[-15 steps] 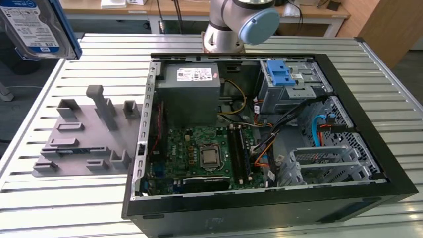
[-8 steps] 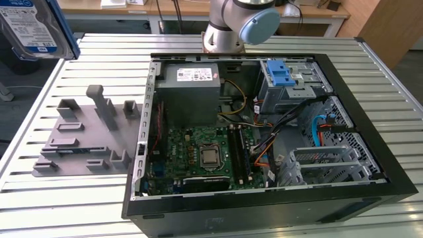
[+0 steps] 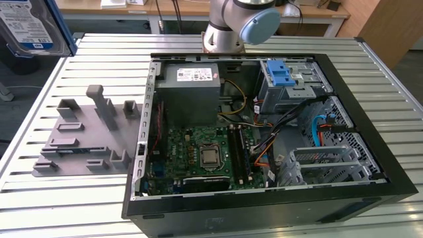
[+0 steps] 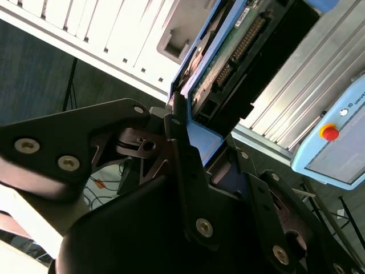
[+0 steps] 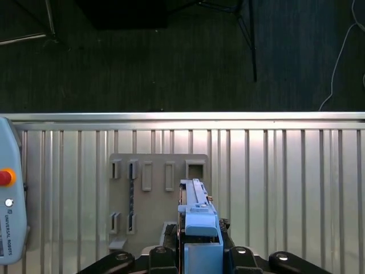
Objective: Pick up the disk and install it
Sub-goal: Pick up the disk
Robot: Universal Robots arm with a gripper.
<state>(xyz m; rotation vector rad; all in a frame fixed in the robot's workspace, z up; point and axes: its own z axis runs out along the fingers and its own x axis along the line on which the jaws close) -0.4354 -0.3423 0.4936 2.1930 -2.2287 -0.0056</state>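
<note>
Presently: disk (image 5: 197, 217), blue-framed, edge-on, pinched between the gripper's (image 5: 197, 254) closed fingers (image 4: 178, 137) and raised off the table (image 5: 285, 182). Beneath the gripper: grey slotted holder (image 5: 157, 162). Off to the gripper's side: open computer case (image 3: 264, 210).

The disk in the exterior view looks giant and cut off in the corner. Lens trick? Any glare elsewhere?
Exterior view: the disk probably hangs near the camera, so it looms and the frame edge crops it. First wrist view: the edge of the table glares white against the dark floor. Second wrist view: the tool gripping the disk is dark against the bright table.
</note>
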